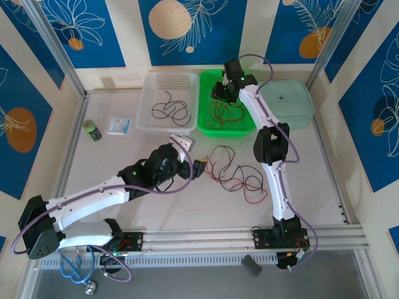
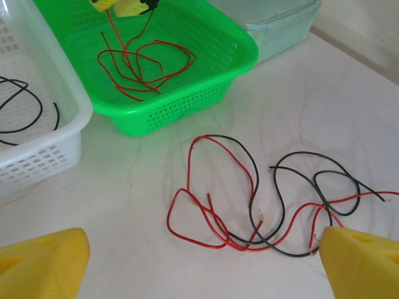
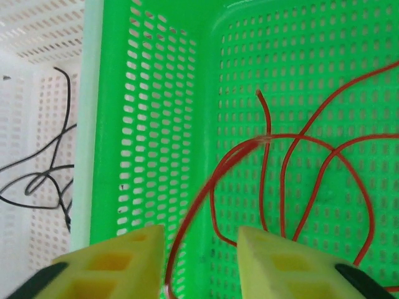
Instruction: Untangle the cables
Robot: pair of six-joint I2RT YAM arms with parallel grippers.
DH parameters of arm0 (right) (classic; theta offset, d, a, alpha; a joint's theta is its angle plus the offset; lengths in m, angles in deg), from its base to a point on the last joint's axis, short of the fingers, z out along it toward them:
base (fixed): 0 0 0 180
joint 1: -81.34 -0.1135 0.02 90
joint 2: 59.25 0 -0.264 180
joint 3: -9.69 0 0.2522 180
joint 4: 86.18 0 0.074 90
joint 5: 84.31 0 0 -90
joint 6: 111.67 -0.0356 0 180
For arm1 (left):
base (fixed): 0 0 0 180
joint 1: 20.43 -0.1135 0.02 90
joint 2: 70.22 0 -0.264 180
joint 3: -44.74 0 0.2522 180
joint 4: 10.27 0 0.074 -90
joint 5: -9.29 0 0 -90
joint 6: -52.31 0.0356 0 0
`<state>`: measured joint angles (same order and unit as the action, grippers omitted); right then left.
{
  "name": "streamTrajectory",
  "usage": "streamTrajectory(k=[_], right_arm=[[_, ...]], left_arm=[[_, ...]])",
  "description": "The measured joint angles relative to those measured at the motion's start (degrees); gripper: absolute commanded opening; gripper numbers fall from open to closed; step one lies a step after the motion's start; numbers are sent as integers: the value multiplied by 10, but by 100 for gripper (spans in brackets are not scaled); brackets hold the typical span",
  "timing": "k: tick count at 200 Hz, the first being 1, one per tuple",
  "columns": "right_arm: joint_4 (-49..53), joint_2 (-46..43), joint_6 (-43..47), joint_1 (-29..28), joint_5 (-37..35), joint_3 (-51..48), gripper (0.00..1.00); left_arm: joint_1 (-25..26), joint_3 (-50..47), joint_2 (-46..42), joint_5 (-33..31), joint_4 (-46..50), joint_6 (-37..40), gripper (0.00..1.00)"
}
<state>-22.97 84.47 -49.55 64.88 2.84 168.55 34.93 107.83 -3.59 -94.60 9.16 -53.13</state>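
White table point(image 1: 206, 205) w/ red/blk cables point(image 1: 237, 177) loose; blue leaf-print walls point(image 1: 212, 25) behind.

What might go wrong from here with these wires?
1. A red wire runs between the fingers of the open right gripper over the green basket; lifting may snag it and drag it out.
2. The table wires cross each other ahead of the left gripper; pulling one may drag the rest.

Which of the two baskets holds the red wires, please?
The green basket, right of the white basket: it holds red wires, whereas the white one holds black wires.
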Motion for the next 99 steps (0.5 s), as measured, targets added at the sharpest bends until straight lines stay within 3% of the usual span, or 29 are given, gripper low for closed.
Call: streamTrajectory(k=[46, 99], right_arm=[[16, -15, 6, 2, 1, -21, 61], [42, -101, 20, 14, -40, -91, 61]], left_arm=[[7, 88, 51, 31, 59, -24, 89], [36, 187, 150, 50, 123, -62, 85]])
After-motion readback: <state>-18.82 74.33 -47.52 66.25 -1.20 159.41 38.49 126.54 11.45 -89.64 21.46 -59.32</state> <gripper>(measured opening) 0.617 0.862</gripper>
